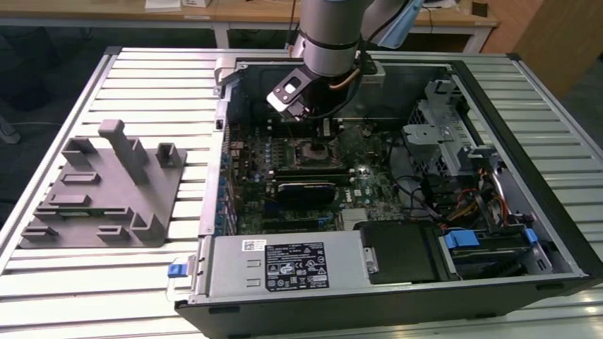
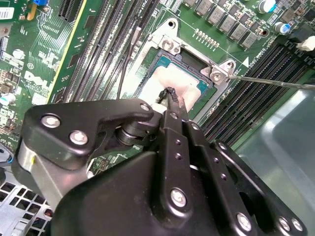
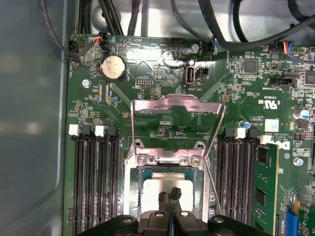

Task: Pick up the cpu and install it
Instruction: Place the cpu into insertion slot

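Note:
The cpu (image 3: 160,183) lies flat inside the motherboard socket, its pale silvery top (image 2: 170,78) framed by the dark socket rim. My gripper (image 3: 170,196) is directly above it with both fingers pressed together, and the tips (image 2: 170,94) rest on or just over the chip's top; nothing is held between them. In the exterior view the gripper (image 1: 315,135) reaches down into the open computer case (image 1: 527,233) over the cpu (image 1: 318,150). The socket's metal load plate (image 3: 177,110) stands swung open, and its thin lever (image 2: 275,81) is off to one side.
Memory slots (image 3: 93,182) flank the socket on both sides. A grey plastic fixture with upright posts (image 1: 104,191) sits on the slatted table at the exterior view's left. Inside the case are a power supply (image 1: 282,265), a drive cage (image 1: 452,141) and cables (image 3: 123,19).

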`<state>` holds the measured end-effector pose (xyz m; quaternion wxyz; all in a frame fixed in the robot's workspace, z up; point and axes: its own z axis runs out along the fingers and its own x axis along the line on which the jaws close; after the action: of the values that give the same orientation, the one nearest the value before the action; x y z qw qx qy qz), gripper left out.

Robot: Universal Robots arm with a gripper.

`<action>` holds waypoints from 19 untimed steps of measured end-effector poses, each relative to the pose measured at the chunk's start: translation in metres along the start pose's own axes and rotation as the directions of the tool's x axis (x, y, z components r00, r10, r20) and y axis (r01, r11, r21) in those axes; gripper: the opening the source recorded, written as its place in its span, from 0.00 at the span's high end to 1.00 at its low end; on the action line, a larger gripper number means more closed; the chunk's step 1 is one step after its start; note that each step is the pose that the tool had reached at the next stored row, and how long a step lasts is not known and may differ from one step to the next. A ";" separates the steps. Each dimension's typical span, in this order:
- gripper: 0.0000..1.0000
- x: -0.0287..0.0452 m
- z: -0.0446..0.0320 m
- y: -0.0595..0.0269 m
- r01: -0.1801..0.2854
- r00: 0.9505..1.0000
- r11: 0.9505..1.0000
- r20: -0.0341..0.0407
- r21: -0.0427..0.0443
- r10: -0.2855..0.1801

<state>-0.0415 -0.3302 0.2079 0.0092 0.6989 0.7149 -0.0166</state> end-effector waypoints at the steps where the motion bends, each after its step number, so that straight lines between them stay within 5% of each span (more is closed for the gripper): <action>1: 0.89 0.0000 -0.0001 0.0000 0.000 1.000 1.000 0.000 0.000 0.000; 2: 0.89 0.0000 -0.0002 0.0000 0.000 1.000 1.000 0.000 0.000 0.000; 6: 0.89 0.0001 0.0025 -0.0001 -0.004 1.000 1.000 0.000 -0.025 0.004; 19: 0.89 0.0002 0.0060 -0.0039 -0.008 1.000 1.000 0.000 -0.025 0.008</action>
<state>-0.0455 -0.3303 0.2019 0.0182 0.7017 0.7122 -0.0075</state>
